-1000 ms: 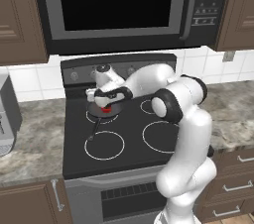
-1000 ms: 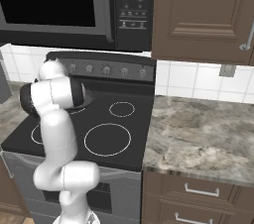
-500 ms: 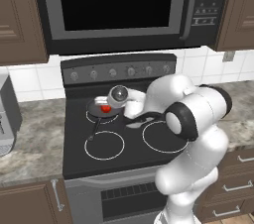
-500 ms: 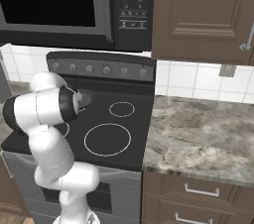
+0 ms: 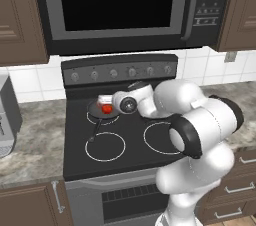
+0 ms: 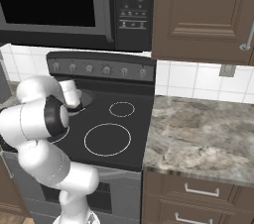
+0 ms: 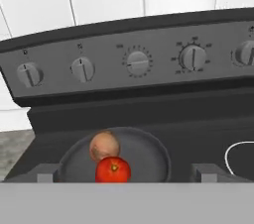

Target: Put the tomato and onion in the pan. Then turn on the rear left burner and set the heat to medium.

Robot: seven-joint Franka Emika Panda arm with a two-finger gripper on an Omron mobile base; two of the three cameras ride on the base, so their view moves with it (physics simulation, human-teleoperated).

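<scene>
In the hand view the two grey fingertips (image 7: 45, 173) stand wide apart at the bottom edge, one at the lower left and one at the lower right, and nothing is between them that they grip or touch. The gripper (image 7: 124, 174) is spread and empty.

Between and just beyond the tips sits the pan (image 7: 149, 156), round and shallow, on the black stovetop (image 7: 198, 134). The tomato (image 7: 113, 170) lies in the pan on the near side, bright red. The onion (image 7: 104, 145) lies just behind it, touching it or nearly so, slightly to the left.

Past the pan rises the stove's control panel (image 7: 163, 39) with a row of knobs (image 7: 137, 62). A white ring (image 7: 238, 156) shows at the right edge of the stovetop.

In the left base view the hand hangs over the rear left of the stovetop, beside the pan (image 5: 95, 111), with the tomato (image 5: 106, 109) showing red inside it. The pan's handle (image 5: 94, 130) runs toward the front, over the larger front ring (image 5: 104, 146).
</scene>
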